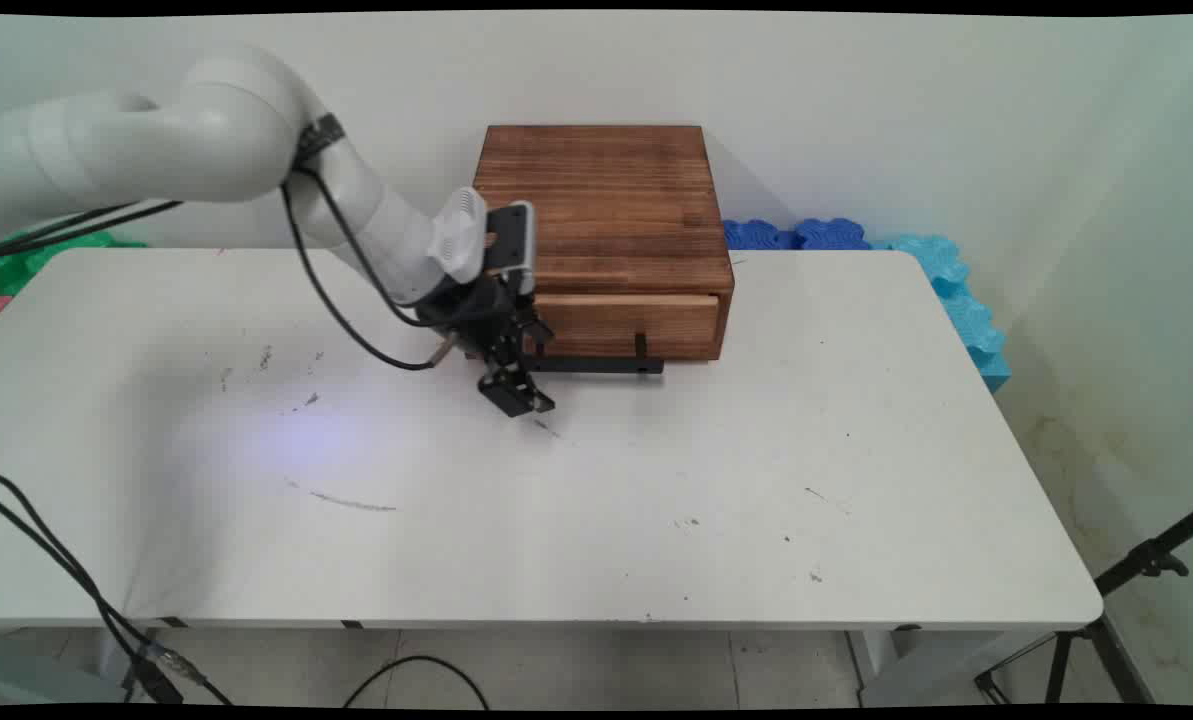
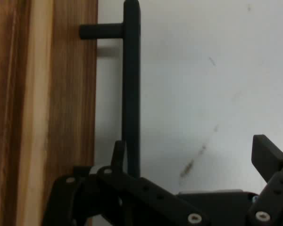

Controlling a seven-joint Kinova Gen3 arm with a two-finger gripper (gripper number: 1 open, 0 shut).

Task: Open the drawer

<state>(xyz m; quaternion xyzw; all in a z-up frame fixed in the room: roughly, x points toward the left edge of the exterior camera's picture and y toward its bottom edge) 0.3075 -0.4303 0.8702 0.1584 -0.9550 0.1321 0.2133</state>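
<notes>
A dark brown wooden box [image 1: 601,200] stands at the back middle of the white table [image 1: 656,500]. A lighter drawer front [image 1: 626,325] sits in its near face, carrying a long black bar handle [image 1: 596,365] on two posts. My gripper [image 1: 518,398] hangs just above the table at the handle's left end and is open. In the hand view the handle bar [image 2: 131,94] runs between the spread fingers, close beside one fingertip [image 2: 118,149], while the other fingertip [image 2: 266,153] stands far off over bare table. Beside the bar shows the drawer front [image 2: 61,94].
Blue foam tiles [image 1: 946,280] line the wall and floor behind the table's right end, and green foam [image 1: 26,255] shows at the far left. A black tripod [image 1: 1106,620] stands at the lower right. Black cables [image 1: 66,580] trail over the table's near left edge.
</notes>
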